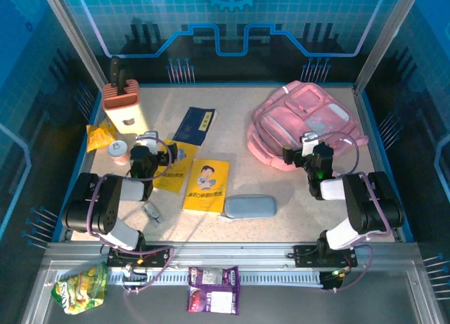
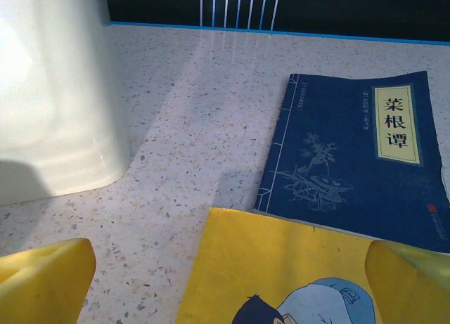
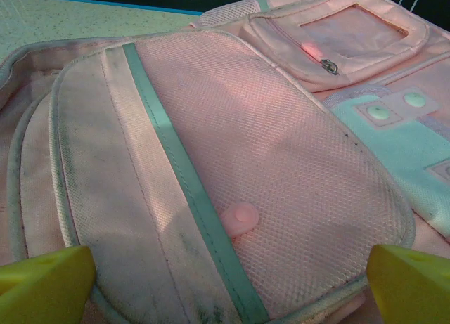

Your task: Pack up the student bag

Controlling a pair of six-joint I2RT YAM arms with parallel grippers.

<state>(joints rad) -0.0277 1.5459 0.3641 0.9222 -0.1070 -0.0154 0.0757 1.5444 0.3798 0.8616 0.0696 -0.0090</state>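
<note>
The student bag [image 1: 304,119], a big soft pink backpack with pale trim, lies flat at the back right of the table. My right gripper [image 1: 309,144] hangs open at its near edge. In the right wrist view the bag's mesh front pocket [image 3: 246,162] lies between the yellow fingertips [image 3: 42,285] of the right gripper [image 3: 225,296], which hold nothing. My left gripper [image 1: 151,143] stands open over a yellow booklet [image 2: 281,268] at the left. In the left wrist view the left gripper [image 2: 225,296] is empty, and a dark blue book [image 2: 358,155] lies just beyond.
A second yellow booklet [image 1: 207,185] and a grey pencil case [image 1: 249,206] lie at mid-table. A cream knife block, a yellow packet [image 1: 100,136] and a small cup [image 1: 119,150] stand at the far left. Snack packets [image 1: 81,287] lie on the front ledge.
</note>
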